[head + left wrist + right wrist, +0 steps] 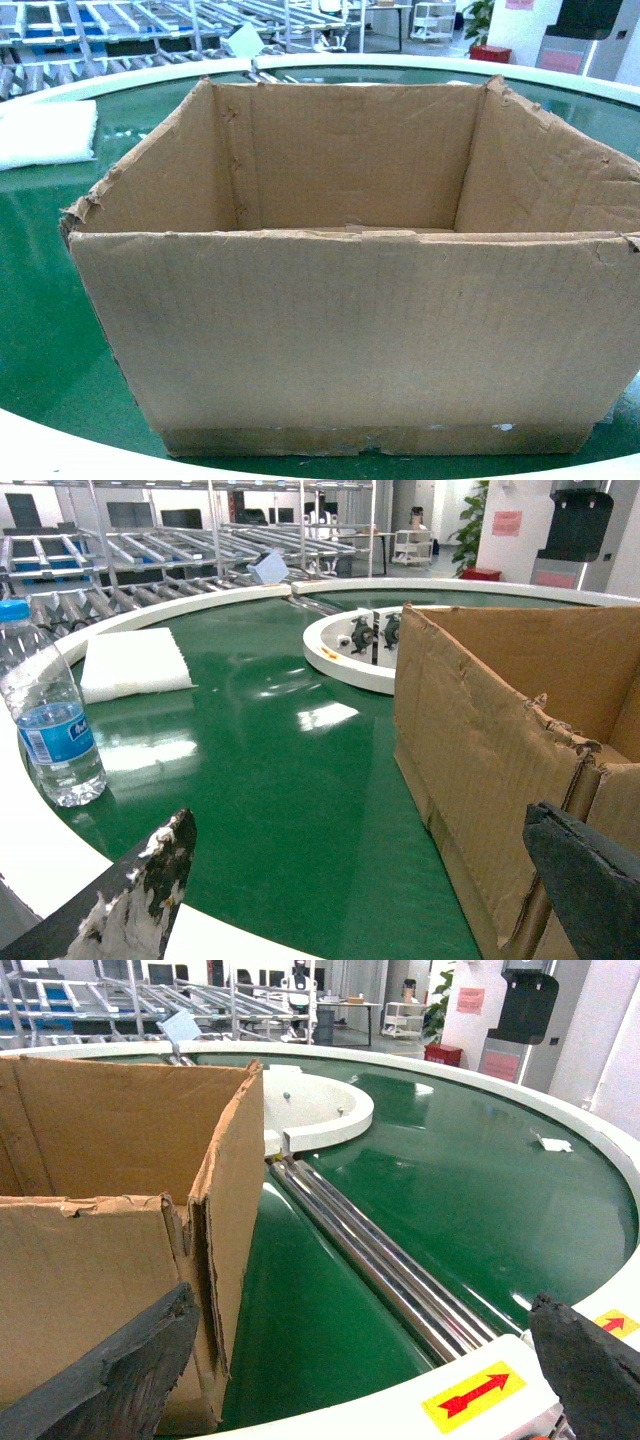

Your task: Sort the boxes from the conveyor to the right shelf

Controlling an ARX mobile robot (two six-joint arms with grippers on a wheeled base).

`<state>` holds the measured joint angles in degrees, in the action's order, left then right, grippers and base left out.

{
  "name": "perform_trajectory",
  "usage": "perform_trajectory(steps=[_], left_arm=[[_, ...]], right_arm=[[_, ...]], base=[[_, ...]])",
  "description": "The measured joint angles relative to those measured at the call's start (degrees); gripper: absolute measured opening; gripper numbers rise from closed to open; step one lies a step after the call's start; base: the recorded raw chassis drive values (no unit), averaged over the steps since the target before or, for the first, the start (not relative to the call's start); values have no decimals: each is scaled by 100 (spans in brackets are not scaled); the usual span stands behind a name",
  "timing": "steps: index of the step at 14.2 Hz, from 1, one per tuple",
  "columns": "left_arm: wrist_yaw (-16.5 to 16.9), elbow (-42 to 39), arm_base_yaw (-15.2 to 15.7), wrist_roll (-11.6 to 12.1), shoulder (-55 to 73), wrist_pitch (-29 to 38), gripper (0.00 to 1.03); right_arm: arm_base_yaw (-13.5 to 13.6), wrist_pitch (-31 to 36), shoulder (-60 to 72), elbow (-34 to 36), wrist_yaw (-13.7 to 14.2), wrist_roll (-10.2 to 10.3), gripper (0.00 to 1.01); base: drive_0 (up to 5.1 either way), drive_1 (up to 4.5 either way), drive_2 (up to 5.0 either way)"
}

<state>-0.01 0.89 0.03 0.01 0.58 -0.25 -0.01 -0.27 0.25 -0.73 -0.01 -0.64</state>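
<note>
A large brown cardboard box [350, 330] with ragged top edges and no flaps stands on the green conveyor [40, 330] and fills the head view; neither gripper shows there. My left gripper [360, 865] is open at the box's [480, 730] left near corner. Its right finger [590, 875] overlaps that corner; contact cannot be told. My right gripper [365, 1350] is open at the right near corner of the box [110, 1260], with its left finger [120, 1380] in front of the cardboard. Steel roller racks [200, 545] stand beyond the belt; which one is the right shelf I cannot tell.
A water bottle [50, 720] stands on the belt by the white rim [40, 850]. A white foam pad [135, 663] lies farther back. The white inner hub [310, 1110] and a strip of steel rollers [380, 1260] lie right of the box. Yellow arrow stickers [473, 1395] mark the near rim.
</note>
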Motion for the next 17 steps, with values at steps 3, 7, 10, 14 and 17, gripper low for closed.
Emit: perform_trajectory(steps=[3, 7, 10, 14, 17], left_arm=[[0, 0, 0, 0, 0, 0, 98], [0, 0, 0, 0, 0, 0, 98], [0, 0, 0, -2, 0, 0, 98], [0, 0, 0, -2, 0, 0, 98], [0, 0, 0, -2, 0, 0, 98]], right_arm=[[0, 0, 0, 0, 0, 0, 98], [0, 0, 0, 0, 0, 0, 98], [0, 0, 0, 0, 0, 0, 98], [0, 0, 0, 0, 0, 0, 98], [0, 0, 0, 0, 0, 0, 98]], base=[[0, 0, 0], [0, 0, 0], [0, 0, 0], [0, 0, 0], [0, 0, 0]])
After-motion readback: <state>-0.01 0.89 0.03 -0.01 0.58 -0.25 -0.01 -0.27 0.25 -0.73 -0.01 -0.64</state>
